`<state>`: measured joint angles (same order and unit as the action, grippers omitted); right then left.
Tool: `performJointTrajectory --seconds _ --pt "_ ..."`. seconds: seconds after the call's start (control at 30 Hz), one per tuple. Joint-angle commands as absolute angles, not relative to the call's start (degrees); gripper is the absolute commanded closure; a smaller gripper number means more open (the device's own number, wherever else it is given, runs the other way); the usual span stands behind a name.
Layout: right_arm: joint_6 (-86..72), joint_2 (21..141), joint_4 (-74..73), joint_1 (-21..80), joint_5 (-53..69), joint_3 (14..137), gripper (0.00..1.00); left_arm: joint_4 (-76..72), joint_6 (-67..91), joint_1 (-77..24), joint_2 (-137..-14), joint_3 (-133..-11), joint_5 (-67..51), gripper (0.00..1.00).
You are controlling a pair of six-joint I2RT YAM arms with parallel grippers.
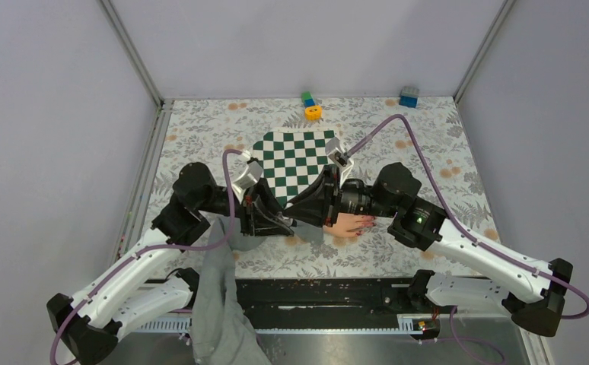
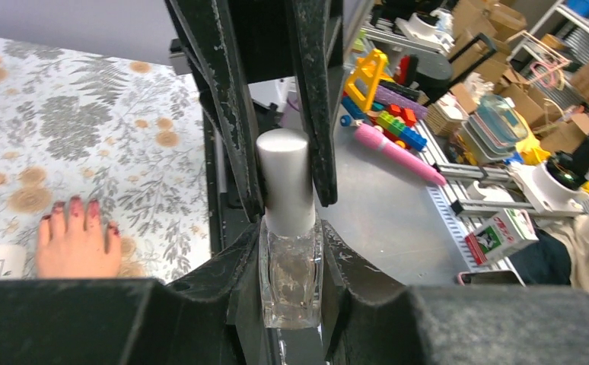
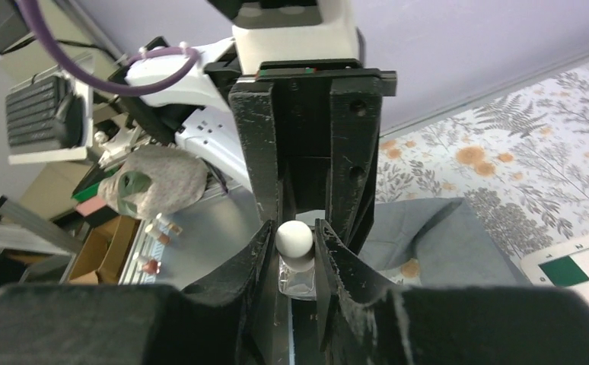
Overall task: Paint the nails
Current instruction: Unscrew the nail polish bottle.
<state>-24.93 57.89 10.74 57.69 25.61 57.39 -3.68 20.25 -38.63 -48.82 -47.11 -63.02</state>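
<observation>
Floral desk [image 2: 86, 114], lower right of centre: dark red nails [image 2: 73, 204]. My left fingers [image 2: 223, 274] clamp the clear glass bottle [image 2: 290, 277], right fingers [image 2: 227, 114] its white cap [image 2: 284, 179]; unscrewing seems next.

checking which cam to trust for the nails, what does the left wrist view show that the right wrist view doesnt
Left wrist only: the hand lying flat, with its dark red nails.
Right wrist only: the grey sleeve and a chessboard corner.
Both: the floral cloth and the polish bottle, with the left gripper shut on its glass body and the right gripper shut on its white cap.
</observation>
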Motion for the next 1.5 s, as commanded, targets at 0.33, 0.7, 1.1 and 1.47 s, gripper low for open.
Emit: performJointTrajectory --seconds 0.33,0.7,1.1,1.47 --pt "-26.05 55.98 20.21 58.36 30.86 55.28 0.62 -11.45 19.15 -39.74 -48.78 -46.13 -66.56 1.0" --pt "-22.65 50.9 8.67 58.36 9.34 54.1 0.01 0.6 7.98 -40.1 -43.85 -47.12 -48.63 1.0" --pt "-31.27 53.83 2.66 58.4 -3.36 57.94 0.14 10.5 4.57 -42.09 -45.5 -49.85 -25.89 1.0" --pt "-36.12 60.8 1.26 59.28 -3.03 62.4 0.43 13.17 4.47 -42.85 -47.27 -51.04 -21.61 1.0"
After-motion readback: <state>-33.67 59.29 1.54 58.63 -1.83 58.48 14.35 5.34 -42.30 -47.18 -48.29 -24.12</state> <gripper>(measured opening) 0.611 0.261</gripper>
